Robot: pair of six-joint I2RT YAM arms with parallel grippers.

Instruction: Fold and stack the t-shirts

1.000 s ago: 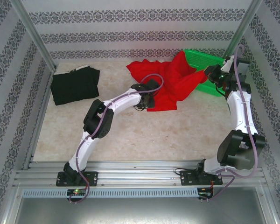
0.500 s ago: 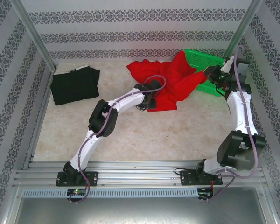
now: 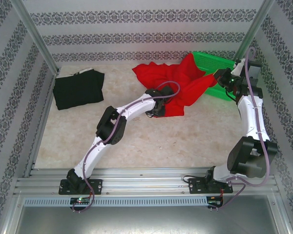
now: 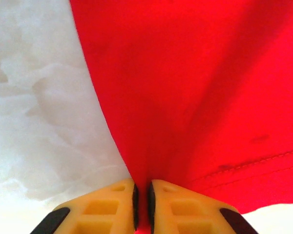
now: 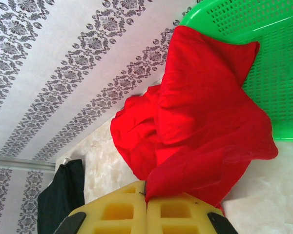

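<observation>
Desk [image 3: 151, 141]: pale, marbled surface across the middle of the top view, carrying both shirts and the basket.
Red t-shirt [image 3: 185, 80]: the largest cloth, crumpled and spread in the upper centre of the top view. Its right part climbs over the basket's near wall and its lower edge lies on the desk. No print can be made out on the face that shows. In the right wrist view [image 5: 200, 126] it bunches through the centre, draped over the basket's rim.
Black t-shirt [image 3: 78, 90]: a compact dark bundle at the upper left of the top view, well apart from the red t-shirt, flat on the desk.
Green basket [image 3: 217, 61]: mesh plastic, upper right of the top view, partly covered by red cloth.
Left gripper [image 4: 141, 187]: at the bottom centre of the left wrist view, jaws drawn narrow, pinching a fold of the red t-shirt near its stitched hem. In the top view [image 3: 157, 109] it sits at the shirt's lower edge.
Right gripper [image 5: 146, 187]: jaws pressed together, clamping a bunched edge of the red t-shirt. In the top view [image 3: 218, 75] it is beside the basket.
</observation>
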